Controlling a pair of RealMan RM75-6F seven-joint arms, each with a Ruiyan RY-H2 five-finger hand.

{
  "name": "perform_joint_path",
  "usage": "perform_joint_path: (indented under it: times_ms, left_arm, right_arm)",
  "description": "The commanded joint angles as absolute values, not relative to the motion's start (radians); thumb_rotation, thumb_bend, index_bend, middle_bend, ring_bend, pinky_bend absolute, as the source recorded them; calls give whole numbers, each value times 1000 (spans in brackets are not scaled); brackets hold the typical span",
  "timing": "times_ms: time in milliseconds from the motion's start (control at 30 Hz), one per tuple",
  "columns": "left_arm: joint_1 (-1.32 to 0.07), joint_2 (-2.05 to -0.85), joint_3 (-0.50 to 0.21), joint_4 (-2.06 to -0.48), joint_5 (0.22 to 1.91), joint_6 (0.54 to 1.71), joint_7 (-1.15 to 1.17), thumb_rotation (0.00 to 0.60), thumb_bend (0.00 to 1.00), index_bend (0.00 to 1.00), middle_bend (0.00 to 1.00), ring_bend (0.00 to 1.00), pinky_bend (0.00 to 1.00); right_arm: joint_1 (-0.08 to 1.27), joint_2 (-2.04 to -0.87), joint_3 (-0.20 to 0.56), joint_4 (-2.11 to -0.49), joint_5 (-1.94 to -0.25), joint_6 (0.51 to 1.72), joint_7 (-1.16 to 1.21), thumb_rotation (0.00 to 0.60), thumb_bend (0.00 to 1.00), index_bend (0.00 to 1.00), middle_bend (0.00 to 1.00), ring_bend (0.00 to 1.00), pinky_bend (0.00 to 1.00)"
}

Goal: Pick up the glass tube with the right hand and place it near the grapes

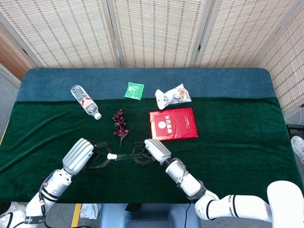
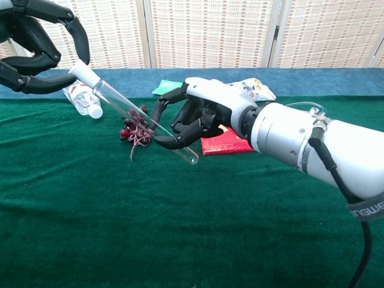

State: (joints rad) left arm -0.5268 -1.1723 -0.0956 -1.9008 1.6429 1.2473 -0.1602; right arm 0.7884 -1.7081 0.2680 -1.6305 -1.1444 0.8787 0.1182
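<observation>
My right hand (image 1: 152,151) (image 2: 201,117) grips the clear glass tube (image 1: 124,156) (image 2: 144,122) above the green cloth at the near middle of the table. The tube slants up and left from that hand. Its open end touches a small white stopper (image 1: 110,156) (image 2: 83,73), which my left hand (image 1: 88,156) (image 2: 36,45) pinches at its fingertips. The dark red grapes (image 1: 119,122) (image 2: 133,131) lie on the cloth just beyond the tube, partly behind it in the chest view.
A water bottle (image 1: 85,101) lies at the back left. A green packet (image 1: 134,90) and a white snack bag (image 1: 173,96) sit on the blue strip at the back. A red booklet (image 1: 173,123) lies right of the grapes.
</observation>
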Motion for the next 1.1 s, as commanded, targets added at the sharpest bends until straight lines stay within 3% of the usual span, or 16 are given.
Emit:
perform_joint_path:
  times_ms: [33, 1100]
  left_arm:
    - [-527, -1173, -95, -1901, 1642, 1247, -160, 600, 519, 598, 1000, 885, 802]
    - [-533, -1180, -87, -1908, 1640, 1247, -198, 600, 519, 597, 1000, 885, 802]
  right_arm:
    - [790, -1710, 269, -1630, -1146, 878, 119, 600, 636, 822, 1000, 1000, 999]
    - [798, -1743, 277, -1622, -1184, 891, 165, 600, 636, 830, 1000, 1000, 999]
